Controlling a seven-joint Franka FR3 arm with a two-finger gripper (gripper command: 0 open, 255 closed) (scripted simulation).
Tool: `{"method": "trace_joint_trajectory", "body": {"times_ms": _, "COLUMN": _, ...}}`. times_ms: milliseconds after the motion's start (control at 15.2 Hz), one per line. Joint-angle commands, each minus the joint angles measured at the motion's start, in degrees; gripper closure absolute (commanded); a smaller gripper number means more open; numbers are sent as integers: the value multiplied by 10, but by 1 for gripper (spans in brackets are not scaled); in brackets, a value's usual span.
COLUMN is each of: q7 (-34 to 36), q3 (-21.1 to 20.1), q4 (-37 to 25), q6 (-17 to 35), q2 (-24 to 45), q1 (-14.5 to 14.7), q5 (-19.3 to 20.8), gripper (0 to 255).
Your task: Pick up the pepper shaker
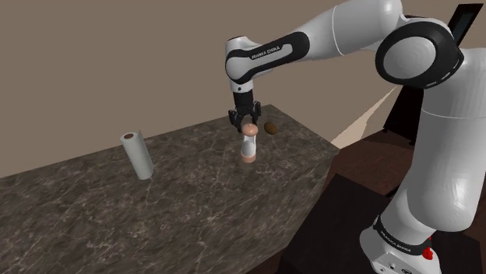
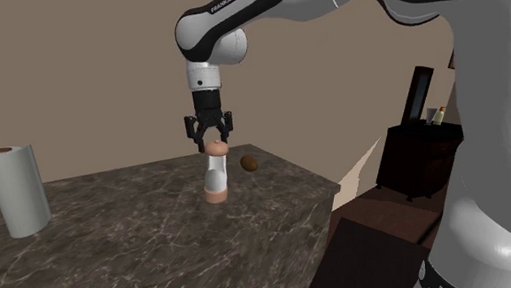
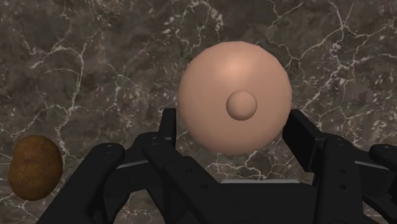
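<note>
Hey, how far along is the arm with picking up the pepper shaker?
Done: the tool is lined up over the pepper shaker, with its open fingers on either side of the rounded top. In hand: the grasp itself, not yet closed. Left: clamping and lifting, since the shaker's base looks to be resting on the dark marbled counter.

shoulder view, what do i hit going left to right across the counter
paper towel roll → pepper shaker → brown potato-like lump → past the counter's edge, the robot's white base
</note>
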State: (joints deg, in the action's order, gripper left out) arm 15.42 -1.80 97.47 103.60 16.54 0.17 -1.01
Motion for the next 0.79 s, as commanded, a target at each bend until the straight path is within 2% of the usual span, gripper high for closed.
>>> {"method": "trace_joint_trajectory", "body": {"times_ms": 0, "q7": 0, "q3": 0, "q4": -9, "q6": -14, "q2": -4, "q1": 0, "q5": 0, "gripper": 255}}
{"method": "trace_joint_trajectory", "body": {"times_ms": 594, "q7": 1, "q3": 0, "q4": -63, "q6": -79, "q2": -16, "q1": 0, "q5": 0, "gripper": 255}}
{"method": "trace_joint_trajectory", "body": {"times_ms": 726, "q7": 1, "q3": 0, "q4": -64, "q6": -80, "q2": -16, "q1": 0, "q5": 0, "gripper": 255}}
